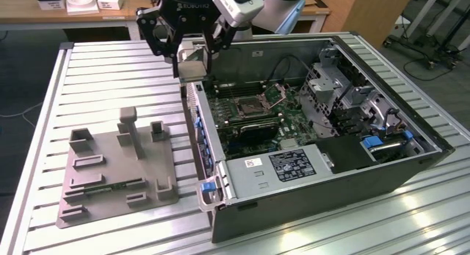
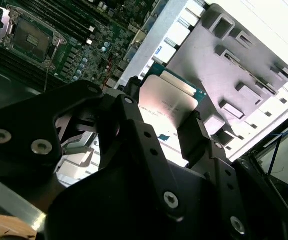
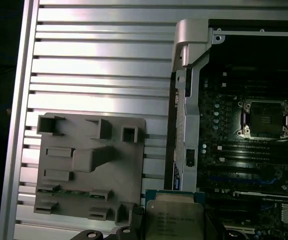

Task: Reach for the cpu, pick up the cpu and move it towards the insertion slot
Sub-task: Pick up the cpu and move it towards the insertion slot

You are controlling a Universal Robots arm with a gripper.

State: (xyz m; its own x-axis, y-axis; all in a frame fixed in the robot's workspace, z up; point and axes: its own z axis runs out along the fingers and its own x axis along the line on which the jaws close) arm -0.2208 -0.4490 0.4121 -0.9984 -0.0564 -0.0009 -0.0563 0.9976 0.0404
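Note:
The cpu, a thin square chip with a silvery face, hangs in the air with my gripper shut on its edges. It sits over the open case's side wall, toward the exterior view's left of the insertion slot. The slot's silver frame has a dark centre, and its hinged plate stands open. In both wrist views the cpu shows between the black fingers. The insertion slot lies apart from it on the motherboard.
The open computer case lies on a slatted aluminium table. A grey plastic tray with upright blocks sits to the exterior view's left of the case. Inside the case are long memory slots, a drive cage, cables and a power supply.

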